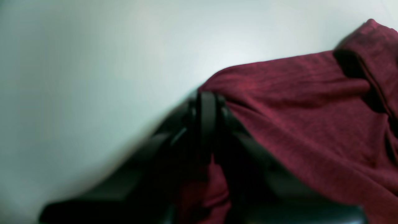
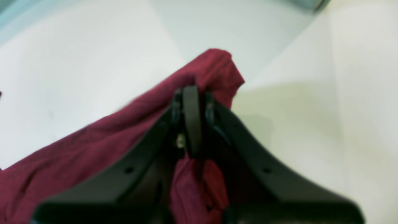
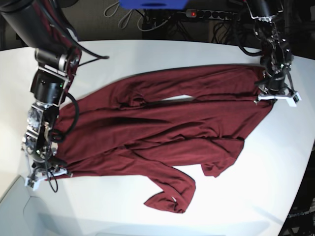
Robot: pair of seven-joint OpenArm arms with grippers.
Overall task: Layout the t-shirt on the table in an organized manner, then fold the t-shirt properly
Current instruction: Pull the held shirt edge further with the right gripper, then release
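Both wrist views are blurred, and my tool bodies cover the pinched cloth. My left tool (image 1: 207,99) is clenched on an edge of the t-shirt (image 3: 162,128); my right tool (image 2: 191,93) grips another edge. The dark maroon shirt lies stretched and wrinkled across the white tabletop (image 3: 256,187), one long sleeve curled toward the near edge.

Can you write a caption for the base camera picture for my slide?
Two robot grippers, left and right, pinch opposite ends of a maroon t-shirt stretched over a white table.
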